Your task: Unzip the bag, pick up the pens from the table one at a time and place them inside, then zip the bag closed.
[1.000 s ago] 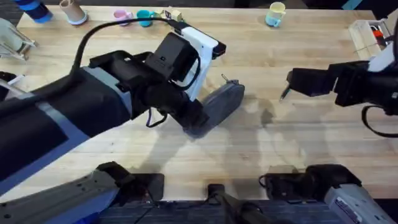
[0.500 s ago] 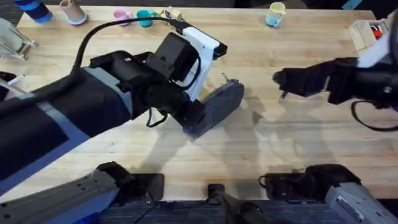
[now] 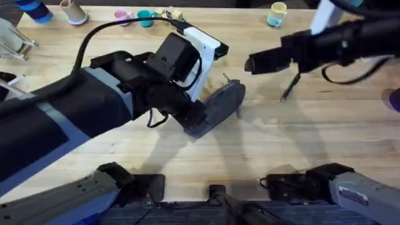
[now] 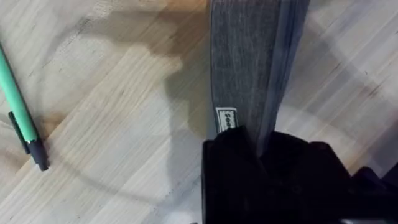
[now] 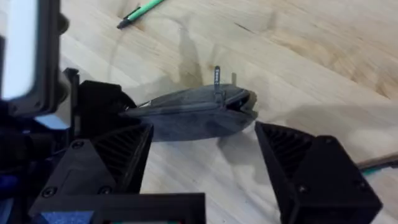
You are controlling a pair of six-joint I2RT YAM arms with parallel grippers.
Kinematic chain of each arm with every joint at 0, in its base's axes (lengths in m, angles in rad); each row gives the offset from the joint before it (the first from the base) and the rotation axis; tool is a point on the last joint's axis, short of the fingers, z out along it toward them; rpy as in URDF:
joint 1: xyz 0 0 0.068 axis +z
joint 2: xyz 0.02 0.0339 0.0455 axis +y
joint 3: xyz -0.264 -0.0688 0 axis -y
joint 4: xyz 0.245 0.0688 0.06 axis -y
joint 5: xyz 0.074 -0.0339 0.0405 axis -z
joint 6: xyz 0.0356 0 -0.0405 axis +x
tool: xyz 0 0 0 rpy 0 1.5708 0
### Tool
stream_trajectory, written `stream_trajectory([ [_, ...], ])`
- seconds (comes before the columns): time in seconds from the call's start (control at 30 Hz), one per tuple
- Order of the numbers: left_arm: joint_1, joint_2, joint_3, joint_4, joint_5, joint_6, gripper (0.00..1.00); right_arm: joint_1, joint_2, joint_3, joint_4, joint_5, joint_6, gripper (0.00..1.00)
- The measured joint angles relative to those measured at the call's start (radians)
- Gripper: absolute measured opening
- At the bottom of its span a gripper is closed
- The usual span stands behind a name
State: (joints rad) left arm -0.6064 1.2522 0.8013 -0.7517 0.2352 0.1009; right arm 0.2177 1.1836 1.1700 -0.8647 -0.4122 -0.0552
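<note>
The grey bag (image 3: 220,105) lies slanted at mid-table, its small metal pull (image 3: 226,80) standing up at the far end. My left gripper (image 3: 192,120) is shut on the bag's near end; in the left wrist view its black fingers (image 4: 236,155) pinch the fabric (image 4: 249,56). My right gripper (image 3: 251,64) hovers open just right of the pull; in the right wrist view it (image 5: 205,143) stands over the bag (image 5: 186,112) and pull (image 5: 217,77). A dark pen (image 3: 289,87) lies on the table (image 3: 281,144). A green pen (image 4: 20,112) lies beside the bag, also (image 5: 140,12).
Small cups line the far edge: a yellow mug (image 3: 277,14), a teal cup (image 3: 145,17), a pink one (image 3: 122,14) and a beige one (image 3: 74,10). A white rack (image 3: 15,39) sits at the far left. A purple object (image 3: 394,100) pokes in at the right edge.
My right arm has swung left and away from the dark pen toward the bag's zipper pull. The left gripper and bag have not moved.
</note>
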Motion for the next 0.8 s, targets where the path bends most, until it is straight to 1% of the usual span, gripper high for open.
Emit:
stream_trajectory([
  [0.1, 0.000, 0.000, 0.000, 0.000, 0.000, 0.000, 0.043, 0.008, 0.061, 0.033, -0.002, 0.005, -0.009, 0.996],
  [0.23, 0.000, 0.000, 0.000, 0.000, 0.000, 0.000, 0.043, 0.008, 0.112, 0.037, 0.000, 0.000, -0.013, 0.996],
  [0.53, 0.000, 0.000, 0.000, 0.000, 0.000, 0.000, 0.043, 0.008, 0.174, 0.037, 0.002, 0.000, -0.016, 0.997],
  [0.8, 0.000, 0.000, 0.000, 0.000, 0.000, 0.000, 0.043, 0.009, 0.238, 0.038, 0.059, -0.010, -0.020, 0.996],
])
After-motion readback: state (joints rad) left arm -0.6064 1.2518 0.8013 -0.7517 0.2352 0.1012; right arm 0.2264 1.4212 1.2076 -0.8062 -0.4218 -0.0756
